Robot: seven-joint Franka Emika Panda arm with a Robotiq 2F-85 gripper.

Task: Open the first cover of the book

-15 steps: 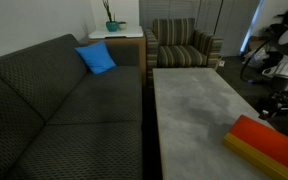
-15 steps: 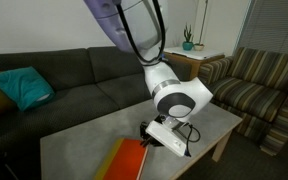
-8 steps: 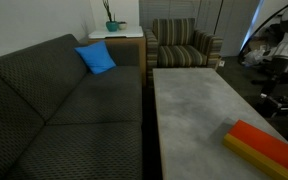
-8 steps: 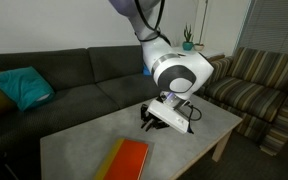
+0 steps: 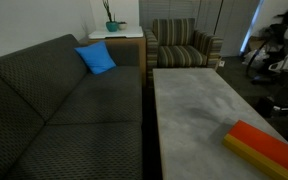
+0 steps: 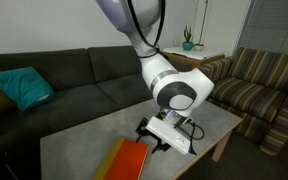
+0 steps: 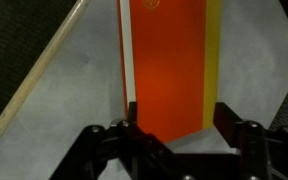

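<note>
Wrist view looks down the length of the book (image 7: 169,60), which lies flat on the grey counter (image 7: 79,95) and runs away from the camera. The first cover (image 7: 164,85) is an orange-red board with a small round emblem, lying closed on top. A yellow band (image 7: 213,55) runs along its right side and a thin white strip along its left. The dark fingers (image 7: 133,118) stand wide apart at the bottom of this view, one at each long side of the book's near end, so that this end sits between them. Whether either finger touches the book cannot be told from here.

In an exterior view the book (image 6: 124,162) rests near the front edge of the counter (image 6: 84,140), and the fingers (image 6: 145,129) hang low just beside its far end, under the arm's large white wrist (image 6: 176,92). A dark couch (image 6: 94,70) with a teal cushion (image 6: 24,86) stands behind.

In an exterior view the book (image 5: 269,148) lies at the near right corner of the counter (image 5: 194,100), yellow band toward the camera. The arm shows only as a blur at the right edge. A blue cushion (image 5: 96,58) sits on the couch, well apart from the book, and a striped armchair (image 5: 180,45) stands beyond the counter's far end.
</note>
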